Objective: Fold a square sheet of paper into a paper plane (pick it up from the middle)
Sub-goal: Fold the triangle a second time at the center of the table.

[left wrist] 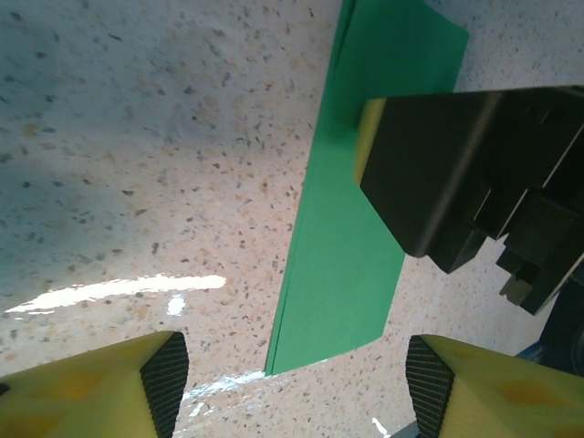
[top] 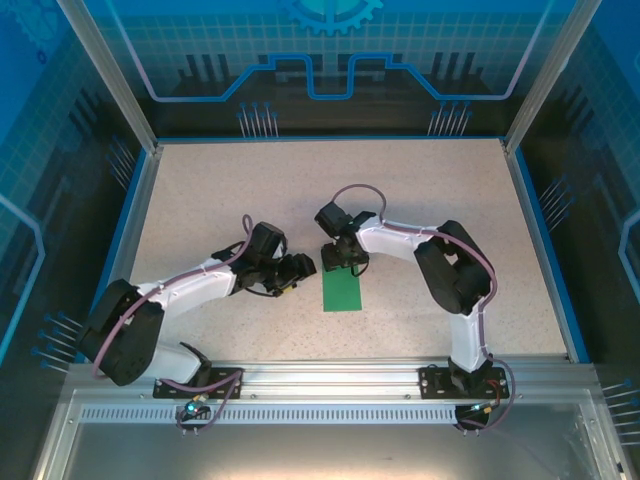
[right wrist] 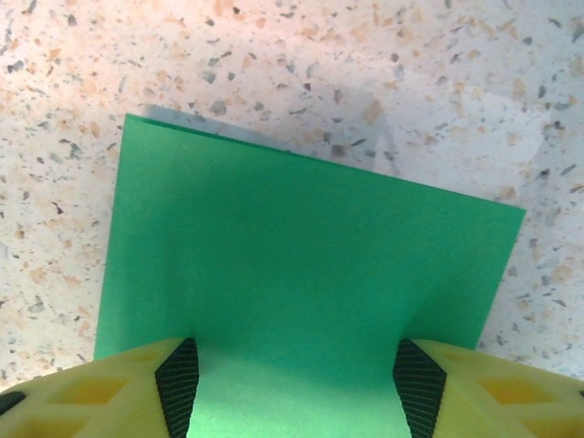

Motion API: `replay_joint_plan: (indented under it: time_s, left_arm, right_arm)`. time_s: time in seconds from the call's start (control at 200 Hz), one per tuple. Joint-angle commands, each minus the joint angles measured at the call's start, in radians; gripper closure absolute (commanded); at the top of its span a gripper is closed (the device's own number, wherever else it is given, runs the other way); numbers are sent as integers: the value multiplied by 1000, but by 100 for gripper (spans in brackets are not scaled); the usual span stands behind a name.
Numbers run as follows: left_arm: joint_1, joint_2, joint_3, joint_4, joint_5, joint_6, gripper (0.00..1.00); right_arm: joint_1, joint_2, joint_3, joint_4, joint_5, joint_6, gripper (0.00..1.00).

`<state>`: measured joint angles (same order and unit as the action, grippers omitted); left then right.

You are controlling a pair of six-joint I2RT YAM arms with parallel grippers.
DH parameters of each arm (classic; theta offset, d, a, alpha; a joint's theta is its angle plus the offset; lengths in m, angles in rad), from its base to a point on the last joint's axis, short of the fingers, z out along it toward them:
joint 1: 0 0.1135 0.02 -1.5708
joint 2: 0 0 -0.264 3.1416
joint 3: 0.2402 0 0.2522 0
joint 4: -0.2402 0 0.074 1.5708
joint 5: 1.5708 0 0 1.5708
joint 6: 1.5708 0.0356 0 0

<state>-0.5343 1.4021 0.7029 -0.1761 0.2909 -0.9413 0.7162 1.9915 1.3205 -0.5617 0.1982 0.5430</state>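
Holding the left gripper (left wrist: pixel 297 388) low over the table (top: pixel 430 200), fingers (left wrist: pixel 91 392) spread wide and clasping nothing. Aiming it at the paper (top: pixel 343 291), just beside the left edge and not touching. Poising the right gripper (right wrist: pixel 294 383) over the paper's far end, fingers likewise parted, straddling the green and clamping none of it (touching or just above, hard telling). Lying flat near the table's middle, between the two grippers, as a green rectangle longer than wide. Showing a doubled edge along one long side in the left wrist view.

Spreading all around as a pale speckled top, beige with brown and grey flecks. Catching a white streak of glare (left wrist: pixel 119 290) close to the left fingers. Closing in the table with blue walls (top: pixel 330 60), printed with lighter circuit lines and a gear shape. Rising at the far corners as slanted metal posts (top: pixel 110 70). Running along the near edge as a slotted rail (top: pixel 320 378), carrying both arm bases.
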Motion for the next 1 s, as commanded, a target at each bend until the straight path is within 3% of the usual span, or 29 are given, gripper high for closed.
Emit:
replay_joint_plan:
  time_s: [0.0, 0.14, 0.32, 0.65, 0.84, 0.995]
  left_arm:
    - [-14, 36, -5, 51, 93, 4, 35]
    - [-40, 89, 8, 115, 161, -9, 42]
    - [-84, 144, 42, 112, 165, -13, 47]
    - [-159, 236, 93, 78, 140, -34, 47]
    - [-185, 262, 143, -58, 42, -12, 45]
    - [-194, 276, 157, -68, 26, -9, 42]
  right_arm:
    - [-19, 40, -67, -5, -56, 20, 41]
    - [-44, 26, -105, 31, -92, 26, 45]
    - [-83, 20, -150, 87, -168, 40, 50]
    - [-117, 16, -181, 123, -208, 51, 52]
    - [-123, 15, -191, 129, -213, 53, 52]
    - [-123, 18, -196, 134, -215, 55, 52]
